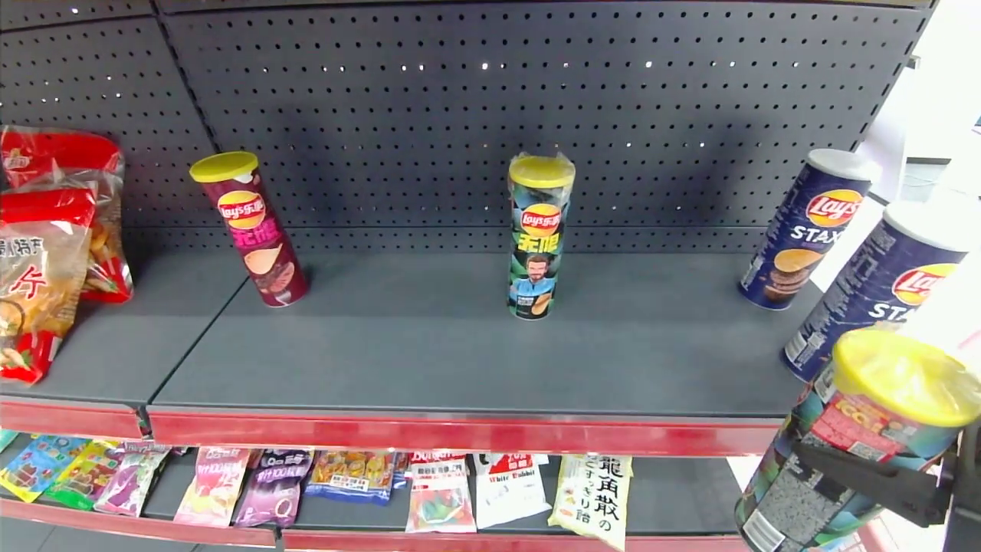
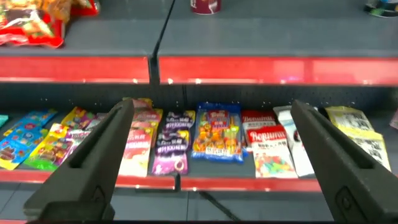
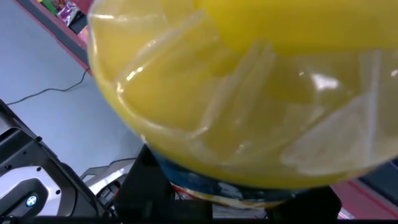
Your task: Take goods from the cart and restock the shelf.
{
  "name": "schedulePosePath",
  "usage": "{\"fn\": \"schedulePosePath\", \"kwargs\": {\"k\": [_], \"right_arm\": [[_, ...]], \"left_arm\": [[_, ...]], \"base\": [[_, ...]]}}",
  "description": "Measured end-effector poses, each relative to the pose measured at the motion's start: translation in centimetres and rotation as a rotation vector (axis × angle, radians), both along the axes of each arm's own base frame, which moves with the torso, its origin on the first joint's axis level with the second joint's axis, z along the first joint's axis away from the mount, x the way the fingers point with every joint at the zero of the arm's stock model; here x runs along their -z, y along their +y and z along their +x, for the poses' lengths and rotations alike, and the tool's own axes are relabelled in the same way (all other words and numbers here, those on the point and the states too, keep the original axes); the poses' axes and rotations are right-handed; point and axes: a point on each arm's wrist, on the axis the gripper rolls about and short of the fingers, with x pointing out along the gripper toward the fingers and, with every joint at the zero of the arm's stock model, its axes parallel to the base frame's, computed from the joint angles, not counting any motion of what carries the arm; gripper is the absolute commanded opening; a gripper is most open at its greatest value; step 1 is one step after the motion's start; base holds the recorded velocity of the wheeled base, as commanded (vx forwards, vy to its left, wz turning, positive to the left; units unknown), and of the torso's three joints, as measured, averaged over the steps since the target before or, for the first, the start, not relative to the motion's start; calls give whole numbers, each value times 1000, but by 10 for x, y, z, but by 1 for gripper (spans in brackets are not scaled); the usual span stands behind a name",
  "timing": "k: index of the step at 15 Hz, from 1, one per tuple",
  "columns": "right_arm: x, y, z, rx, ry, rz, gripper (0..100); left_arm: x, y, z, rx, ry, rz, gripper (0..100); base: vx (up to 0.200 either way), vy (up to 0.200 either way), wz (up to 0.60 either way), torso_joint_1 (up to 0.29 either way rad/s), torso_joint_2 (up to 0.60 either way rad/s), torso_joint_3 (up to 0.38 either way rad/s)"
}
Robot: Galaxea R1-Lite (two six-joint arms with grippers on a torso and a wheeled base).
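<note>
Head view: right gripper [image 1: 870, 469] was clamped on yellow-lidded chip can [image 1: 881, 399]. Can was held tilted off right end of shelf [image 1: 460, 360], near two blue cans [image 1: 805, 230]. I judged the step as carry-to-shelf, can not yet set down. Left gripper [image 2: 211, 168] stood wide apart, holding nothing, facing candy bags [image 2: 214, 134]. Next move, as I judged: bring can over bare board between green can [image 1: 540, 238] and blue cans, right it, lower, release.

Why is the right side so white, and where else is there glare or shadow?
Head view: strong light from the right washes out that corner and the blue cans' tops; soft shadows lie on the pegboard. Left wrist view: small glints on the red shelf edge. Right wrist view: glare streaks across the held can's wrapped yellow top.
</note>
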Motion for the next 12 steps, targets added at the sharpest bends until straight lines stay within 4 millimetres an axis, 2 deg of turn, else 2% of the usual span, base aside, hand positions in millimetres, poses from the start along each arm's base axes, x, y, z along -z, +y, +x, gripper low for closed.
{"fn": "schedulePosePath", "kwargs": {"k": [1, 7, 12], "right_arm": [[0, 0, 0, 0, -1, 0, 0], [-1, -1, -2, -2, -13, 1, 0], [-1, -4, -12, 5, -34, 6, 0]], "left_arm": [[0, 0, 0, 1, -1, 0, 100], [0, 0, 0, 1, 0, -8, 100], [0, 0, 0, 6, 1, -5, 100]], "base": [[200, 0, 0, 2, 2, -2], [0, 0, 0, 0, 0, 0], [0, 0, 0, 0, 0, 0]]}}
